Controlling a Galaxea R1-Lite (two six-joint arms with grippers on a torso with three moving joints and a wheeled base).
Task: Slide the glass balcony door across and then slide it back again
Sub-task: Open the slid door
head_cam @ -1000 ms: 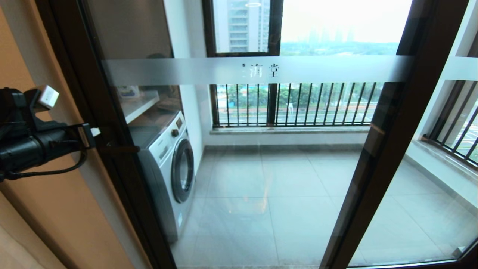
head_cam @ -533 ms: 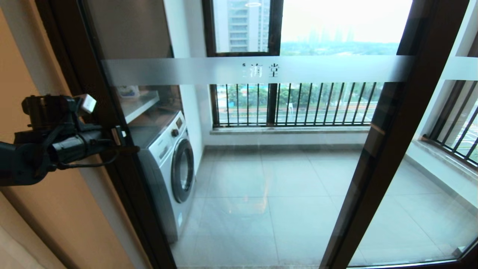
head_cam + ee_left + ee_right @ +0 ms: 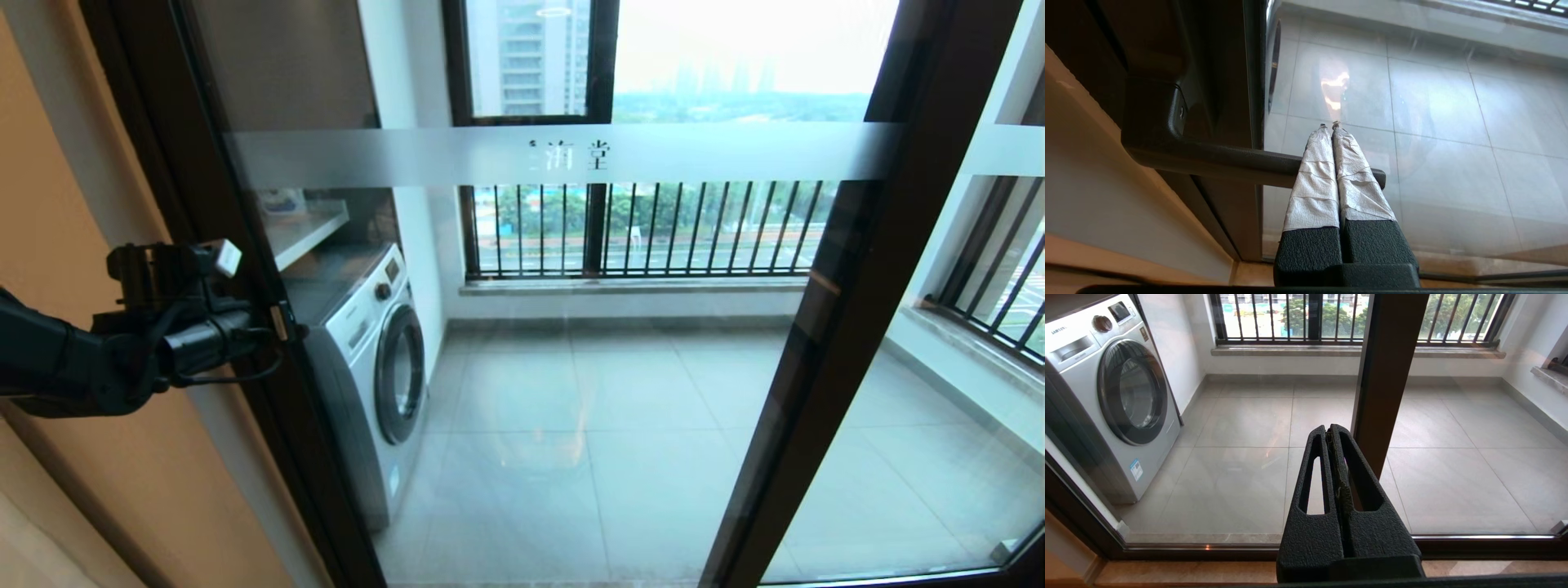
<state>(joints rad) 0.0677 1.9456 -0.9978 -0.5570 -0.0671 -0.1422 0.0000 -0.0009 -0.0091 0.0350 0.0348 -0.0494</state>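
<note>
The glass balcony door (image 3: 571, 155) fills the head view, with its frosted band bearing two characters and its dark brown frame (image 3: 204, 204). A dark lever handle (image 3: 1229, 161) juts from the left stile. My left gripper (image 3: 277, 322) is at that handle. In the left wrist view the left gripper (image 3: 1329, 125) is shut, its white-taped fingers (image 3: 1314, 171) crossing the lever near its free end, with the tips close to the glass. My right gripper (image 3: 1329, 430) is shut and holds nothing. It hangs low before the door's right stile (image 3: 1388, 355), outside the head view.
Behind the glass a washing machine (image 3: 375, 359) stands at the left on a tiled balcony floor (image 3: 612, 425). The outer window with railing bars (image 3: 637, 229) is at the back. A plain-banded glass panel (image 3: 1004, 151) lies to the right. An orange wall (image 3: 49, 163) is on the left.
My left arm has swung right and down, bringing its gripper from beside the wall onto the door handle. The door itself has not moved.
</note>
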